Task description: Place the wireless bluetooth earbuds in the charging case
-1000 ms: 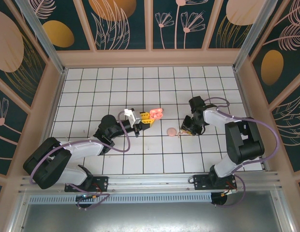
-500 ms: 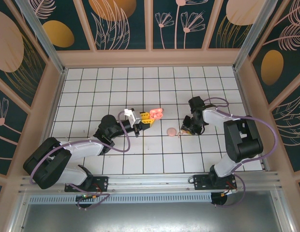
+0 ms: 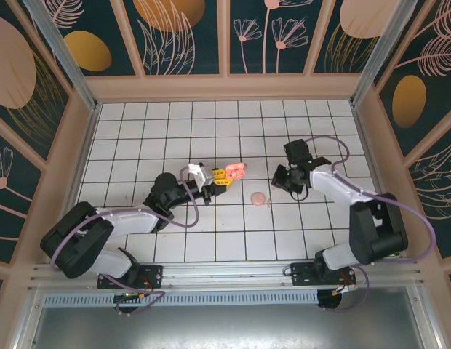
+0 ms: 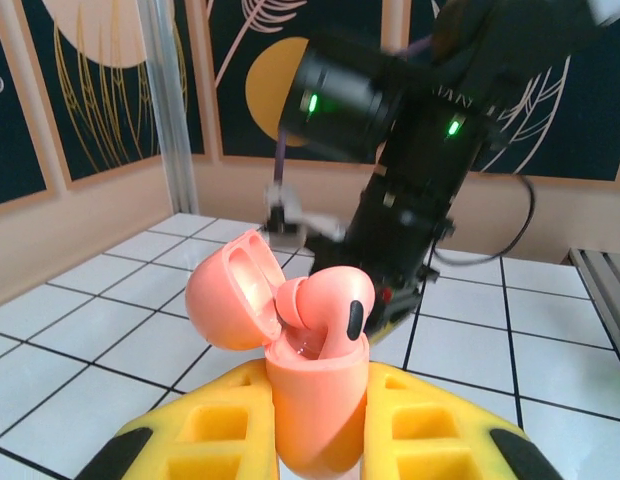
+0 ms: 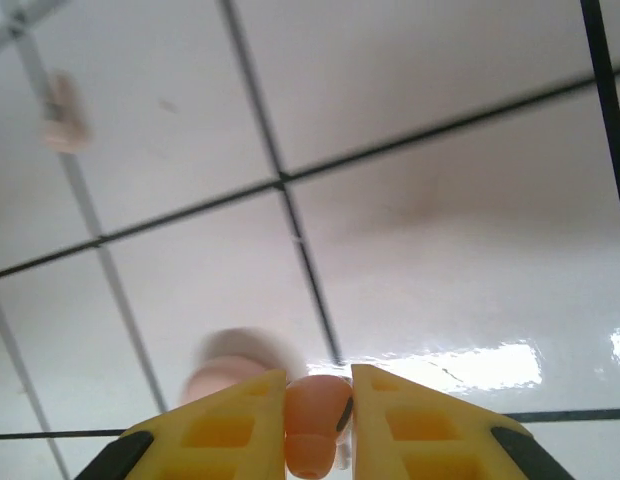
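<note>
**A:** Left gripper (image 4: 318, 380) state?

**B:** Closed on the charging case (image 4: 312, 428). The case body is pinched between the yellow fingers (image 4: 205, 435) at bottom centre of the left wrist view. The case is held upright, with the lid (image 4: 233, 300) swung open toward frame left.

**A:** Anything in the case?

**B:** A seated earbud (image 4: 325, 305) is seen in the open mouth, rising above the rim and leaning toward the lid. A dark oval spot is visible on its right side. Whether it is fully home cannot be told.

**A:** Right gripper (image 5: 317, 385)?

**B:** Closed on the held earbud (image 5: 312, 420), which is clamped between the two yellow tips at bottom centre of the right wrist view. The tiled floor (image 5: 410, 150) is seen beyond it.

**A:** Anything loose?

**B:** A small pale pink bit (image 5: 65, 112) lies on the tiles at upper left of the right wrist view. It is too blurred to be identified. A blurred pink shape (image 5: 225, 372) is partly hidden behind the left-of-frame finger and cannot be identified either.

**A:** Layout from the top?

**B:** The case is found just right of frame centre, at the tip of the left arm. The right gripper is placed right of centre, apart from the case. A pale pink disc (image 3: 259, 198) lies on the floor between the two grippers and slightly lower in frame, touched by neither. In the left wrist view the right arm (image 4: 410, 150) is seen behind the case, upper centre, out of focus.
</note>
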